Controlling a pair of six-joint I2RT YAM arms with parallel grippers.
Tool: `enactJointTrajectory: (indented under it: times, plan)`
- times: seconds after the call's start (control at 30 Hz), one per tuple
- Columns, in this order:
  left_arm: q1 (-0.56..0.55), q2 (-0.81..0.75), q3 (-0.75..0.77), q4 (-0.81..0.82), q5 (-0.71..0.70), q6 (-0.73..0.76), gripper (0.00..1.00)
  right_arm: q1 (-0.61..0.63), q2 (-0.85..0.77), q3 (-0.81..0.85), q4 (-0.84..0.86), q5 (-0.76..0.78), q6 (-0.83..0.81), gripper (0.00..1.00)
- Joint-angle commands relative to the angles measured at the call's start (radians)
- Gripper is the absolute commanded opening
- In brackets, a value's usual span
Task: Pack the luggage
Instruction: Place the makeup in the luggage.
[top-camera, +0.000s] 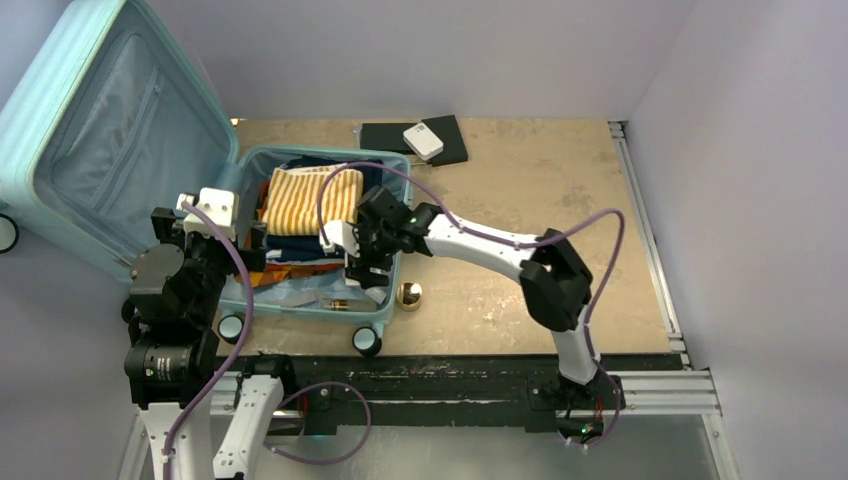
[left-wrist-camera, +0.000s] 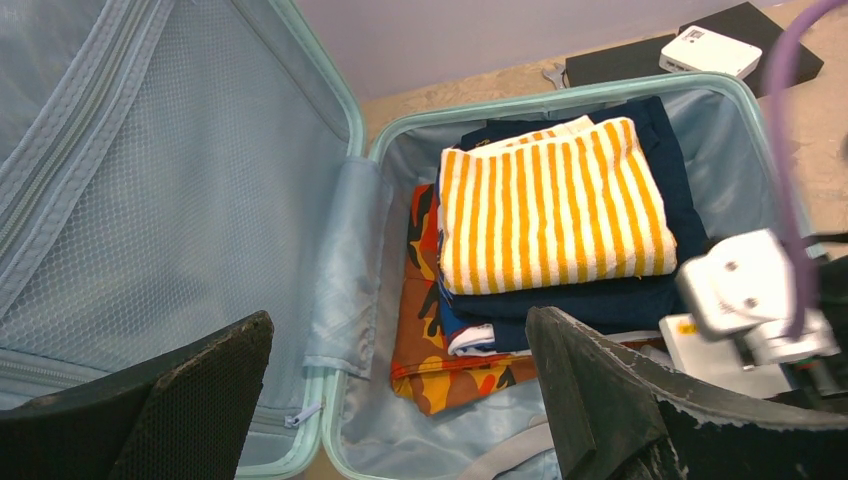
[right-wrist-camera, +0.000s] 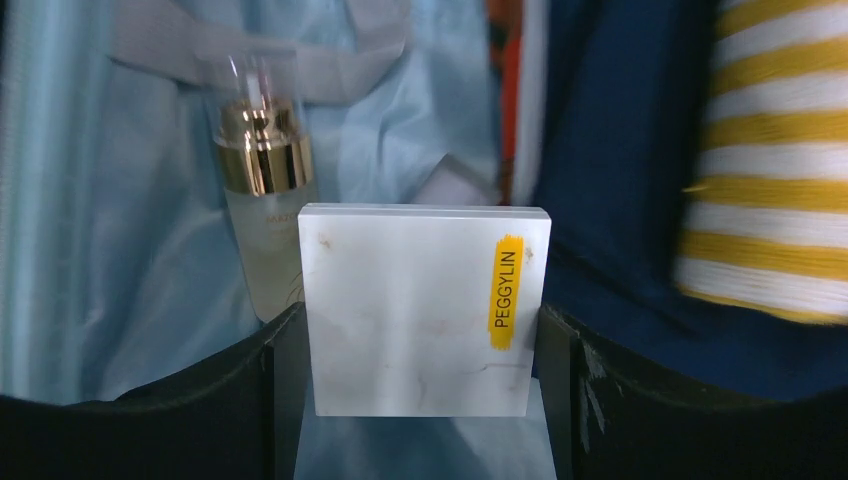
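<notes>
open luggage (top-camera: 35, 110) lies at the left of the table (top-camera: 520, 190), lid raised
left gripper (left-wrist-camera: 398, 335) gapes wide, empty, above folded clothes (left-wrist-camera: 555, 200); right gripper (right-wrist-camera: 422, 330) flanks a white marble box (right-wrist-camera: 400, 290) inside the luggage, clamped or loose i cannot tell

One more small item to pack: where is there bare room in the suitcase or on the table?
In the luggage, only the lining strip at the near end is uncovered, and a bottle and a white box inside the right gripper crowd it. Folded clothes fill the rest. The table right of it, beyond the gold object, is bare.
</notes>
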Motion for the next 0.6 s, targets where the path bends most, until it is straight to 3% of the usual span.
enactJointTrajectory:
  times: [0.0, 0.27, 0.33, 0.5, 0.57]
  plan:
    - [0.011, -0.007, 0.000, 0.010, 0.001, -0.017, 0.99, -0.004, 0.041, 0.069, -0.052, -0.033, 0.036, 0.25]
    - [0.011, -0.007, -0.018, 0.025, 0.013, -0.023, 0.99, 0.027, 0.076, 0.027, -0.098, -0.041, 0.020, 0.30]
    - [0.011, -0.004, -0.015, 0.025, 0.013, -0.024, 0.99, 0.029, 0.086, 0.022, -0.102, -0.040, 0.024, 0.37]
    - [0.011, -0.001, -0.002, 0.014, 0.013, -0.022, 0.99, 0.029, 0.072, 0.026, -0.122, -0.036, 0.000, 0.74]
    - [0.011, 0.000, 0.000, 0.013, 0.013, -0.021, 0.99, 0.029, 0.047, 0.042, -0.147, -0.054, -0.023, 0.97]
